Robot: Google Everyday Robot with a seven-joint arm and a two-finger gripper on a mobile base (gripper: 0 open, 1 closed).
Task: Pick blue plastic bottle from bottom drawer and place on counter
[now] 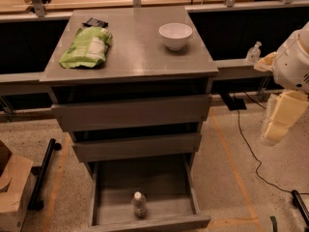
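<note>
The blue plastic bottle [139, 204], small and clear with a white cap, stands upright near the front of the bottom drawer [145, 223], which is pulled open. The grey counter [133, 47] tops the cabinet. My gripper [279, 120], a pale cream part hanging under the white arm [294, 57], is at the right edge of the view. It is off to the right of the cabinet above counter height, well away from the bottle.
On the counter lie a green bag [87, 47], a small dark packet [95, 22] and a white bowl [175, 35]. A pump-top bottle [253, 52] stands on the narrow ledge at right. A cardboard box [12, 187] and a black bar [43, 170] are on the floor at left, and a cable [246, 144] at right.
</note>
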